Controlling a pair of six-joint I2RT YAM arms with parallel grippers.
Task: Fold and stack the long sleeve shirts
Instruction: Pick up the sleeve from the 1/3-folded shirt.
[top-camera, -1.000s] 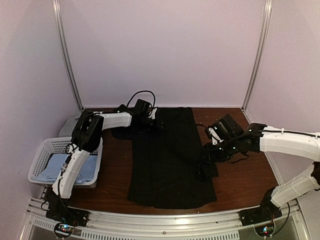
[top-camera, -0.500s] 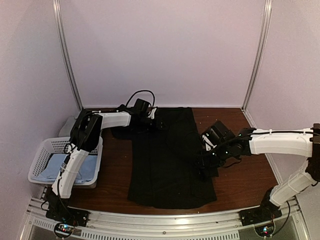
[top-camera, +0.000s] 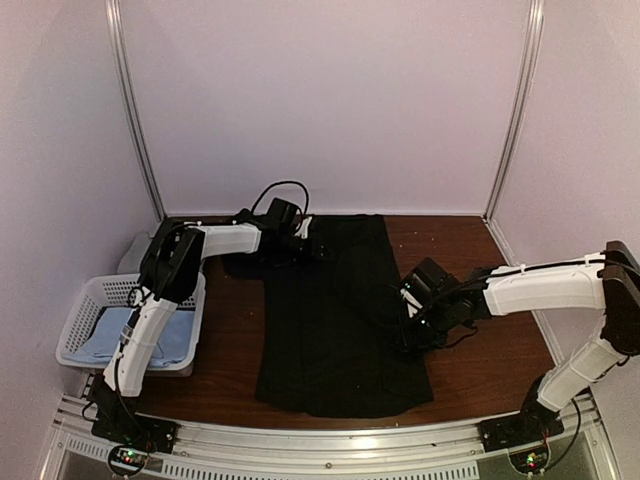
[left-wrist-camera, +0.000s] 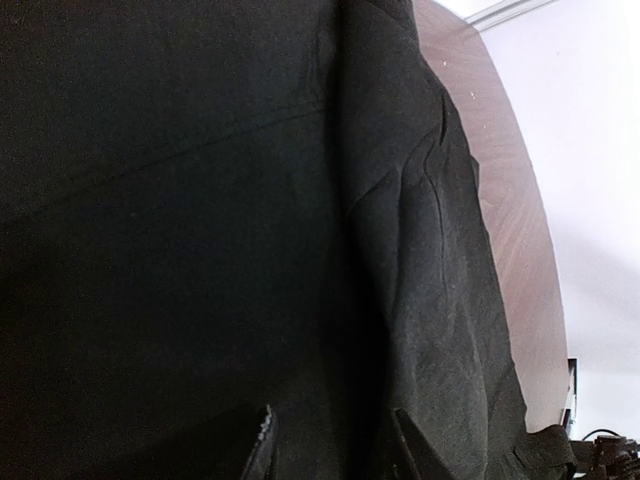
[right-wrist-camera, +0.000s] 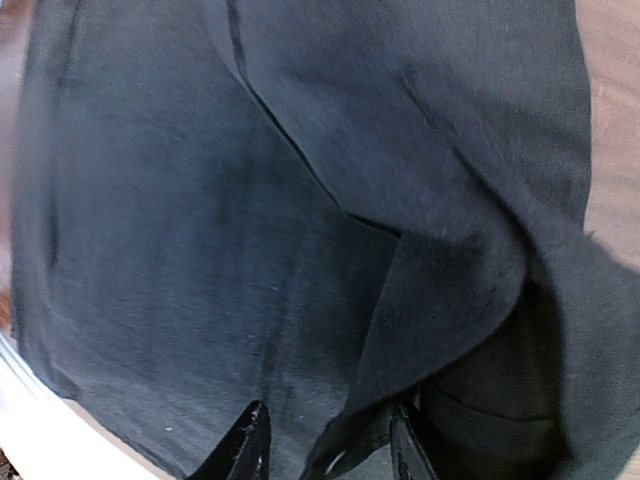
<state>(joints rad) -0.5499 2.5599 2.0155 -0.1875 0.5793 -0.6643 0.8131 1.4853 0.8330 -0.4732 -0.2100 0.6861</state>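
Observation:
A large black long sleeve shirt (top-camera: 335, 320) lies flat down the middle of the table, its body spread out wide. My left gripper (top-camera: 318, 248) rests low over its far left corner. In the left wrist view its fingers (left-wrist-camera: 262, 440) stand apart with only black cloth (left-wrist-camera: 200, 200) showing between them. My right gripper (top-camera: 408, 335) is at the shirt's right edge. There a raised flap of cloth (right-wrist-camera: 450, 290) runs in between the parted fingers, against the right finger (right-wrist-camera: 408, 450) and apart from the left one. A light blue shirt (top-camera: 135, 335) lies in the basket.
The white lattice basket (top-camera: 85, 300) stands at the table's left edge, by the left arm's base. A pale grey cloth (top-camera: 135, 252) lies behind it. Bare brown tabletop (top-camera: 490, 340) shows right of the shirt, and walls close in the back and both sides.
My right gripper has slid left and slightly nearer along the shirt's right edge, and the loose cloth there has shifted inward with it. The left arm has stayed put.

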